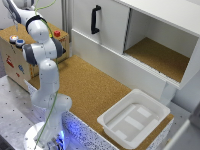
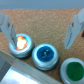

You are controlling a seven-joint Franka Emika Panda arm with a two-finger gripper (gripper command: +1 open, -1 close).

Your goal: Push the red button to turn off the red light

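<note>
The small round red button (image 2: 20, 45), glowing orange inside a pale metal rim, sits on the cork-topped wooden box (image 1: 10, 55), first in a row with a round blue button (image 2: 45, 54) and a round green button (image 2: 74, 68). The white robot arm (image 1: 42, 55) hangs over them, its two grey fingers (image 2: 8, 29) spread apart and holding nothing.

The buttons sit close together, so I judge a slightly off-line descent could press the blue one instead, or a fingertip could catch the rim and leave the light on.

Only the wrist view shows the green button. Only the exterior view shows the white plastic tray (image 1: 150, 105) and small red cube (image 1: 57, 33).
</note>
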